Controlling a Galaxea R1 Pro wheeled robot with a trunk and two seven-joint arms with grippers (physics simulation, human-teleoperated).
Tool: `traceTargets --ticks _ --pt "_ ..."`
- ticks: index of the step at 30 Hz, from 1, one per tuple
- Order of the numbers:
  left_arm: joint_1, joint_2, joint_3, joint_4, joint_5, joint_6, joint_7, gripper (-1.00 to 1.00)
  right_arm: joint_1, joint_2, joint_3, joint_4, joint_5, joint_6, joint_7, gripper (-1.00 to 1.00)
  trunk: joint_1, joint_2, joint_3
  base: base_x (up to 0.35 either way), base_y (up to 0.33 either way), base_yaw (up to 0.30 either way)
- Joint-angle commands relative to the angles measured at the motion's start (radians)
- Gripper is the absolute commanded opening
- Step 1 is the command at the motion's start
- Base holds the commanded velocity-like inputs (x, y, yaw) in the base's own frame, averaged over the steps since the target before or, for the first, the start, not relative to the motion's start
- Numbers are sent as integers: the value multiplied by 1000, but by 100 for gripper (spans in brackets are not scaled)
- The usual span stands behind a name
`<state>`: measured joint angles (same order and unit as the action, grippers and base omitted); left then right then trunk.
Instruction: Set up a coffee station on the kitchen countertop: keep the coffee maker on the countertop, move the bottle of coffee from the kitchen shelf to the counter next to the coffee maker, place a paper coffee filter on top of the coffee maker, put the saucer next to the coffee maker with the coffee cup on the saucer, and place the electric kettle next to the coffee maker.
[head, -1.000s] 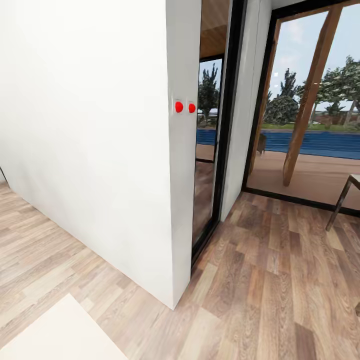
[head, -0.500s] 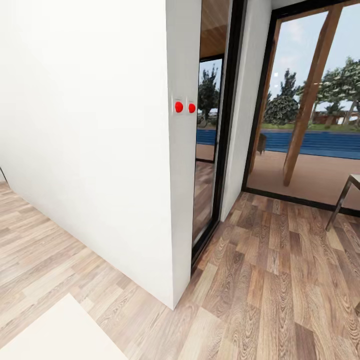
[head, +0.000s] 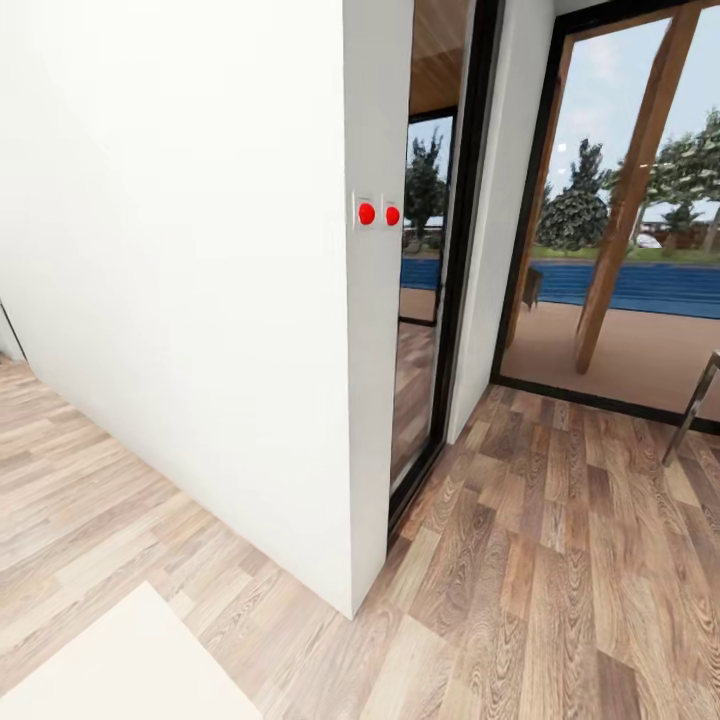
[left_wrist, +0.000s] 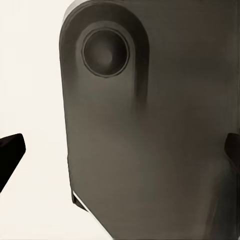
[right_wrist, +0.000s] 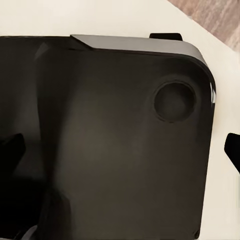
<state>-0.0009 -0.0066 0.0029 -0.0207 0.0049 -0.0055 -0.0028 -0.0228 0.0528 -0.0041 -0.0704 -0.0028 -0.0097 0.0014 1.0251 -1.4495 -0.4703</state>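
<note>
The robot was in transit past a white wall (head: 180, 300), both pincers (left_wrist: 120, 150) (right_wrist: 120, 150) apparently released and empty, so the kitchen had yet to be found.

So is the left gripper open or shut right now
Open. In the left wrist view its dark fingers sit at opposite edges of the picture, far apart, with nothing gripped; the robot's own dark grey body lies beyond them.

The head camera looks forward and down at the corner of a plain white wall (head: 200, 300) with two red round switches (head: 378, 213), over pale wood-plank floor (head: 560, 560) towards a tall black-framed glass door (head: 620, 200). Each wrist camera sits very close to a dark grey rounded robot body panel (left_wrist: 150, 130) (right_wrist: 110, 140) against a cream surface. The right wrist view shares a sliver of that floor with the head view.
</note>
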Motion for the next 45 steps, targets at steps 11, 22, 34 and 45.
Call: traceTargets --ticks 11,22,34,45 --pt "-1 -1 -5 -5 -7 -42 -1 100 0 -1 0 0 1 -16 0 100 0 0 -6 -15 -7 242" --pt "-1 -3 2 -4 -1 -108 0 100 0 -2 0 0 1 -36 0 100 0 0 -11 -235 -159 246" --pt "-1 -2 10 -4 7 -109 1 100 0 -3 1 -3 2 -36 2 100 0 0 -17 -254 -165 248" --pt "1 -3 3 -1 1 -111 -7 100 0 -4 6 -12 6 -36 3 100 0 0 -26 -15 -8 246"
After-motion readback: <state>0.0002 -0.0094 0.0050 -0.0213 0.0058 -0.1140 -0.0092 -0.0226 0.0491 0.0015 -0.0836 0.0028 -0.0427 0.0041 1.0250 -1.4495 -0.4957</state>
